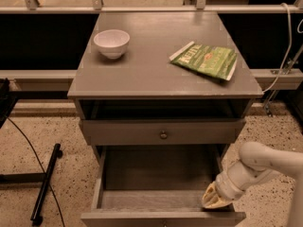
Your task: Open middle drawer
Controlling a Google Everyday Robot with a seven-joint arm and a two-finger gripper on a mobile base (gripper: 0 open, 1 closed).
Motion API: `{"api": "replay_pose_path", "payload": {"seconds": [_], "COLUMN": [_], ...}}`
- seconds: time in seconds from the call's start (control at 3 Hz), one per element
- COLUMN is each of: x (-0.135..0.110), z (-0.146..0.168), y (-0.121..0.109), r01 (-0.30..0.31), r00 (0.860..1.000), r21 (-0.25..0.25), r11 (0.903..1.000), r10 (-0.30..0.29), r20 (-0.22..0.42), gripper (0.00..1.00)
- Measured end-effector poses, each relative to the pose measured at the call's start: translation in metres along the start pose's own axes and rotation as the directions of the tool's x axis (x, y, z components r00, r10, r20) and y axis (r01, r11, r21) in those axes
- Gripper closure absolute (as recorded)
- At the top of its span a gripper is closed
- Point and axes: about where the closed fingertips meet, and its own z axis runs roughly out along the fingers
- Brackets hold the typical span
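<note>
Since the middle drawer (151, 217) is being seen pulled well out below the closed top drawer (142, 132), the gripper (214, 201) is being lifted from low inside its front right corner, the pull being over, spread or pressed together not being discernible.
</note>
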Motion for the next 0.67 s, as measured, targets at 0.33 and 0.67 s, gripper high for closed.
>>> {"api": "replay_pose_path", "payload": {"seconds": [0.33, 0.67], "x": [-0.024, -0.042], "z": [-0.057, -0.103], "y": [-0.018, -0.019], "r01": [-0.002, 0.0], "r00": [0.974, 0.921], "r21": [0.207, 0.337], "r11": [0.9783, 0.9415], "r10": [-0.045, -0.131], "r20": [0.223, 0.367], "gripper": [0.98, 0.76]}}
